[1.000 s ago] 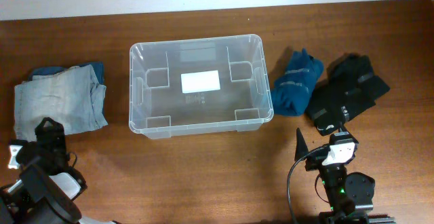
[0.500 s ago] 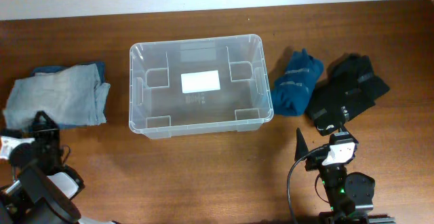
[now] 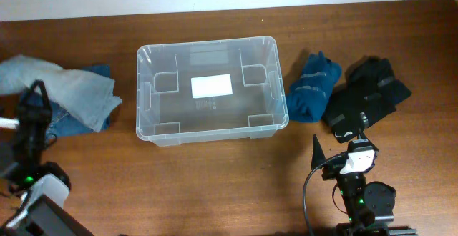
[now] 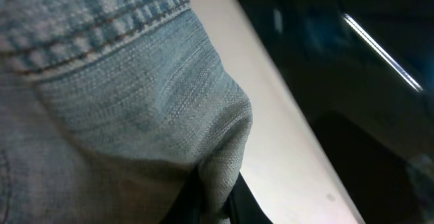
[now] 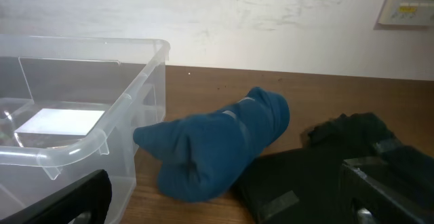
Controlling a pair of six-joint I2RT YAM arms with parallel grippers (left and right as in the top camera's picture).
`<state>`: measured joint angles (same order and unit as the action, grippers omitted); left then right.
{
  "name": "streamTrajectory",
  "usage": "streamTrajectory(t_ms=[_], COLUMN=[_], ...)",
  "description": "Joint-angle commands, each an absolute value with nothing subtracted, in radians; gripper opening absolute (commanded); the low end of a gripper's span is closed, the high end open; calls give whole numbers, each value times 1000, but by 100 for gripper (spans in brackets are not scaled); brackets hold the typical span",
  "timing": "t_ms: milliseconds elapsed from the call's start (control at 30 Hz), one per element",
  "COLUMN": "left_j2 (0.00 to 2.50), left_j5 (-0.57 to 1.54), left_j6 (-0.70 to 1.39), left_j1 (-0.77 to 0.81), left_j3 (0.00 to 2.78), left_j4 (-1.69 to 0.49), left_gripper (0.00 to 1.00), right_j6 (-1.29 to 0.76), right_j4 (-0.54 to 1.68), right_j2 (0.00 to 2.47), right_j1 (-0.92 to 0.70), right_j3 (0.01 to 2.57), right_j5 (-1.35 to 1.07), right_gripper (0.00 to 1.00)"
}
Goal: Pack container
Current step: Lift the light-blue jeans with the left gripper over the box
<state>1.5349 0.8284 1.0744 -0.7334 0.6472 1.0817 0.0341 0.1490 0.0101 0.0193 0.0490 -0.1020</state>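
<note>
Dark brown wood, grained and matte, makes up the table (image 3: pixel 215 186), which is backed along its far edge by a pale, scuffed wall (image 5: pixel 271 13). The container (image 3: pixel 207 132) is set upright and open near the table's middle, and a white label (image 3: pixel 211 86) is seen through its clear base. To its right a blue garment (image 3: pixel 313 87) is bundled just beside the rim, and a black garment (image 3: pixel 366 96) is laid against that. To its left, faded jeans (image 3: pixel 79 93) are heaped, with a darker blue cloth (image 3: pixel 102 71) mostly covered beneath. The left gripper (image 3: pixel 33 96) is closed on a fold of the jeans. Its wrist view is about half filled by denim, and the blurred dark background there cannot be made out. The right gripper (image 5: pixel 230 207) is held wide apart near the table's front edge, with nothing between its fingers. A pale wall box (image 5: pixel 412 0) is cut off by the frame corner; what it is cannot be told.
</note>
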Motion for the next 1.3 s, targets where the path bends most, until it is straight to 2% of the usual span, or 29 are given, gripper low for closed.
streamTrajectory(t_ms=[0,233,433,600,767,867,933,1067,1267], left_j2=[1448,1436,1436,1436,1436,1436,1437,1445,1446], left_j5=[967,1093,1047,767,614,391,312,269,153], left_j6=[1090,1008,925,992,1013,994,980,806,275], left_j1=[-716,-628,-530,-463,-408,-339,-312,-241,-64], left_j3=[774,970,1076,1150,1243,1392,1462,1594,1714], left_j4=[1058,988,876,593,384,99,0,-89,-282], left_gripper=[1,1,1,1,1,1,1,1,1], right_j6=[38,38,38,38,38,38,38,38,38], right_j4=[149,149,149,149,149,149,149,149,149], right_j2=[4,4,4,4,4,4,4,4,4], right_j1=[28,28,28,28,28,28,28,28,28], right_j3=[41,41,41,41,41,41,41,41,41], right_j5=[-93,-93,-93,-93,-93,-93,-93,-93,-93], right_gripper=[98,98,98,98,98,98,98,98,98])
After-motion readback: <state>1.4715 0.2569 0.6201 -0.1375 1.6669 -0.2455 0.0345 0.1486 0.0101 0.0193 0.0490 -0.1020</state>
